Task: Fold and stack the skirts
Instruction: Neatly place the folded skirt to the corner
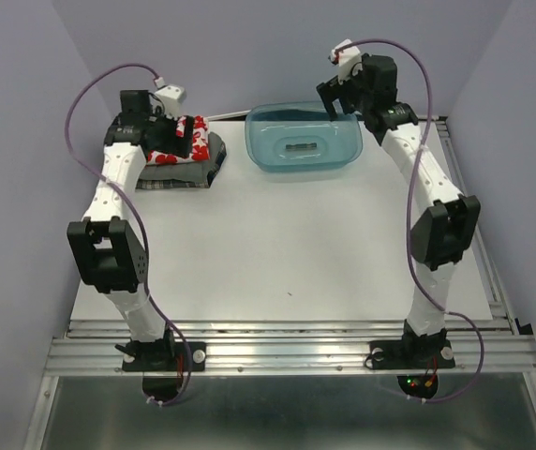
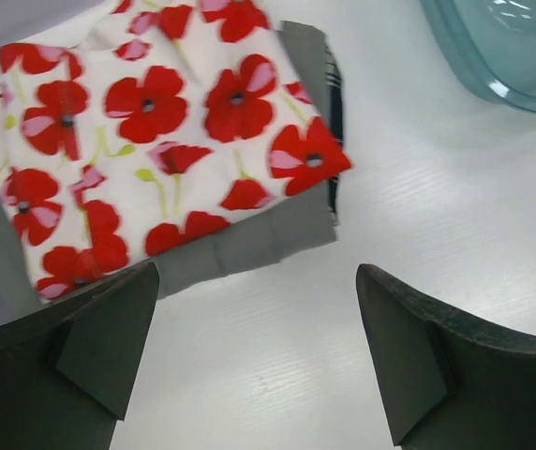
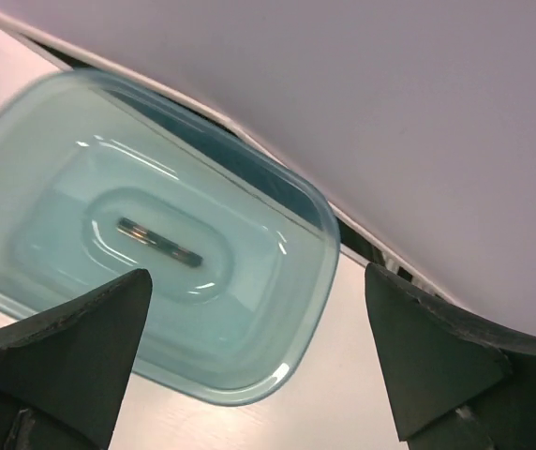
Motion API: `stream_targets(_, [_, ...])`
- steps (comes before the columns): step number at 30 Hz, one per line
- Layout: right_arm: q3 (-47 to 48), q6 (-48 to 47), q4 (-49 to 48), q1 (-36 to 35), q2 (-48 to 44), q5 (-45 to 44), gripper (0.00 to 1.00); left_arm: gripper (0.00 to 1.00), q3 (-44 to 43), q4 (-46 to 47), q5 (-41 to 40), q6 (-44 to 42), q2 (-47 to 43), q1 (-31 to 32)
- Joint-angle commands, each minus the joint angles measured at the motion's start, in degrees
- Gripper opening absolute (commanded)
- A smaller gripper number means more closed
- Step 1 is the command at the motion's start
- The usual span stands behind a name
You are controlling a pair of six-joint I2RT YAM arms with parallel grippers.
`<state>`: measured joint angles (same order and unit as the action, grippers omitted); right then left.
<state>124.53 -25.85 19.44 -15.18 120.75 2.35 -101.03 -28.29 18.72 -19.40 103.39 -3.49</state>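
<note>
The skirts lie folded in one stack at the back left of the table. The white skirt with red flowers is on top, and the grey skirt shows under it. A dark plaid edge peeks out at the stack's right side. My left gripper hovers open over the stack's near corner, nothing between its fingers. My right gripper hangs open above the right end of the teal basket, holding nothing.
The teal plastic basket stands at the back centre, with no cloth in it. The white table ends at a metal rail along its right side. Purple walls close in behind and at both sides.
</note>
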Motion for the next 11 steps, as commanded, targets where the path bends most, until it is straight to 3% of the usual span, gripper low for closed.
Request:
stream_targets(1, [-14.3,12.0,5.7,-0.1,-9.8,7.2,1.00,0.99,6.0,5.9,-2.7,-2.5,-6.9,9.4])
stream_targets(5, [-30.9,18.8,5.3,-0.1,-20.9,11.6,1.00,0.99,16.3,10.9,-0.1,0.0,-10.7,14.8])
stream_targets(11, [-48.9,21.6,3.7,-0.1,-33.1,13.7,1.00,0.99,24.7,17.6,2.7,3.1,-14.0,17.1])
